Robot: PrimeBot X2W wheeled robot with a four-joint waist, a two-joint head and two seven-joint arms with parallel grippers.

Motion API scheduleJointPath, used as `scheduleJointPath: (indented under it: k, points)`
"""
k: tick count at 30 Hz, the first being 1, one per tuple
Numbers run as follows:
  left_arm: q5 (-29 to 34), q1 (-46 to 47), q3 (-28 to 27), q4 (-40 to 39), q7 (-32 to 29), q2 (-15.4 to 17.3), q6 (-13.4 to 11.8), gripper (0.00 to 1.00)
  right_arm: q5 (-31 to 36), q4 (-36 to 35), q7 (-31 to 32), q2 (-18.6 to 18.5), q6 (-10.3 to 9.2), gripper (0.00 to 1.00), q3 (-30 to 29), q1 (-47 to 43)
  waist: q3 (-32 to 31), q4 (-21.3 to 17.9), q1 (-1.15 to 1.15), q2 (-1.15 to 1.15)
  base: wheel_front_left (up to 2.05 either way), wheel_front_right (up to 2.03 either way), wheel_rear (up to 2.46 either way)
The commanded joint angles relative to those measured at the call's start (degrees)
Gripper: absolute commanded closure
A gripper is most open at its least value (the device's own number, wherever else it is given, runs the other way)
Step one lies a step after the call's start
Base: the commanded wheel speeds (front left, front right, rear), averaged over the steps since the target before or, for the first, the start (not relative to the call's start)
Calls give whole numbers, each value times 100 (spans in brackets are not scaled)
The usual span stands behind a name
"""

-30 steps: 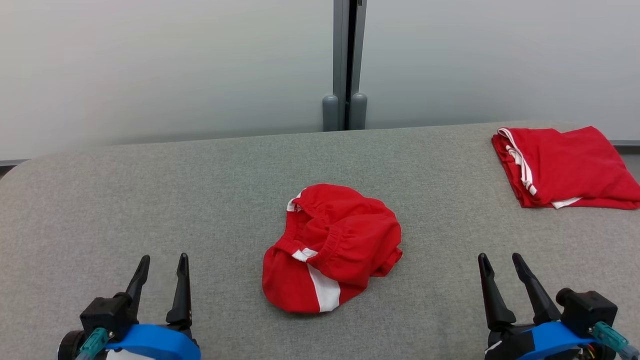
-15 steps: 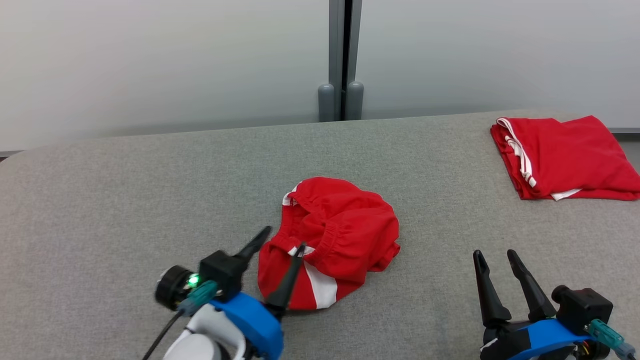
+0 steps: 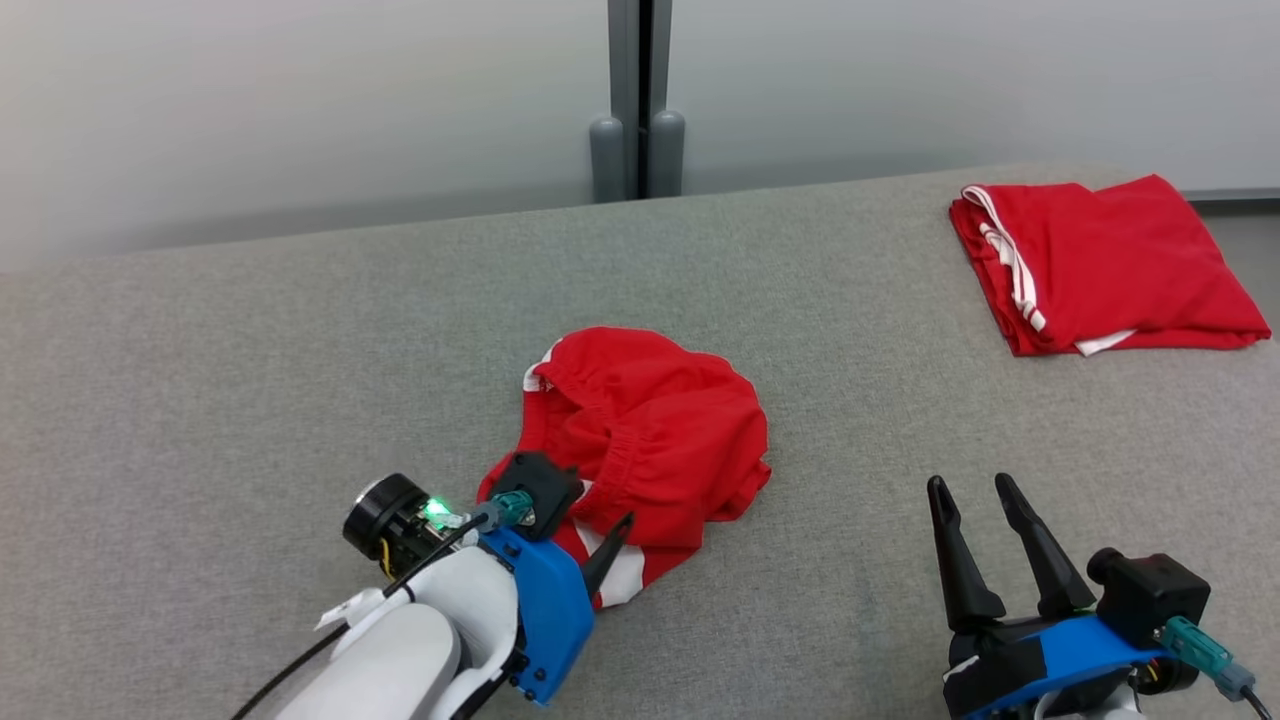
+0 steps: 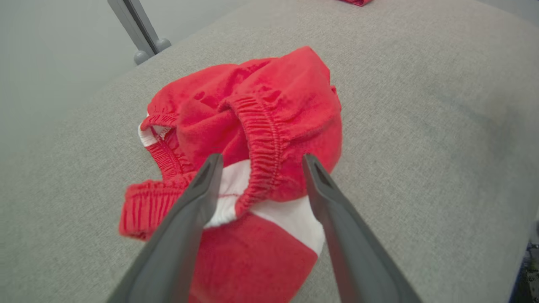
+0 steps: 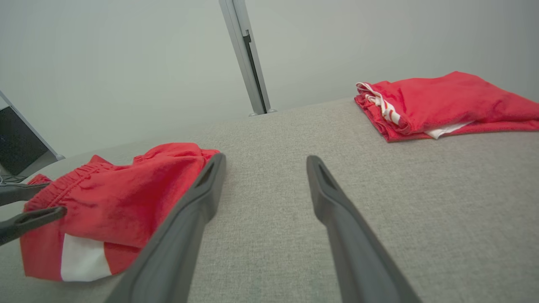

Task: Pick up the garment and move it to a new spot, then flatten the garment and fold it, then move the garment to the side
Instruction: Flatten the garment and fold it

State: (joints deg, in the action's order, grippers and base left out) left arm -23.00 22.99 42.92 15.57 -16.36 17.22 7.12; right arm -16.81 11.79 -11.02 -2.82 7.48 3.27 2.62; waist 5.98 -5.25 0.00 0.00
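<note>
Reaching arm (left): pale forearm enters from the lower left, with the wrist angled across toward mid-table and the fingers pointing onto the near edge of the heap.
Left gripper [image 4: 261,160]: fingers spread wide, nothing held. The tips straddle the gathered elastic waistband [image 4: 264,139] where it doubles over a white panel [image 4: 294,214]. Cannot tell whether they touch cloth yet.
Why there: the waistband ridge stands proud of the heap, so it is probably the easiest bite for a lift (a flat patch offers nothing to pinch).
Garment: red shorts [image 3: 650,430], crumpled in a mound at the middle of the grey fabric-covered table [image 3: 250,350], resting on it and not lifted.
Stage: judged to be the first step, the pick-up, with the grip not yet closed.
Right gripper [image 3: 970,483]: fingers wide apart and empty. It sits low at the near right, pointing up the table and well apart from the shorts, apparently parked clear of the left arm's reach.
Far right: a folded red garment [image 3: 1100,265] with white trim lies near the back corner, apart from everything else; likely a finished piece set aside.
</note>
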Motion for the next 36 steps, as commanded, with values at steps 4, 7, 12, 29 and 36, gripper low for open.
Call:
scheduleJointPath:
  k: [4, 7, 12, 29, 36]
  points:
    - [-21, 280, 244, 25, -359, 287, 37, 0, -62, 41, -73, -15, 3, 0, 41, 155, 148, -91, 0, 0, 0, 0, 0]
    - [-170, 357, 439, -21, -459, 384, 32, 66, -71, 72, -112, -14, 3, 0, 67, 203, 212, -145, 0, 0, 0, 0, 0]
    - [-501, 446, 485, -145, -237, 365, 31, 100, -60, 119, -145, -14, 3, 0, 66, 256, 270, -193, 0, 0, 0, 0, 0]
    - [-2359, 2416, -767, 521, 1605, -1371, 25, 100, -173, 201, -183, -16, 3, 0, 332, 465, 421, -440, 0, 0, 0, 0, 0]
    - [-3503, 3156, -262, 3, 2296, -1425, 33, 100, -191, 301, -261, -14, 3, 0, 310, 505, 510, -537, 0, 0, 0, 0, 0]
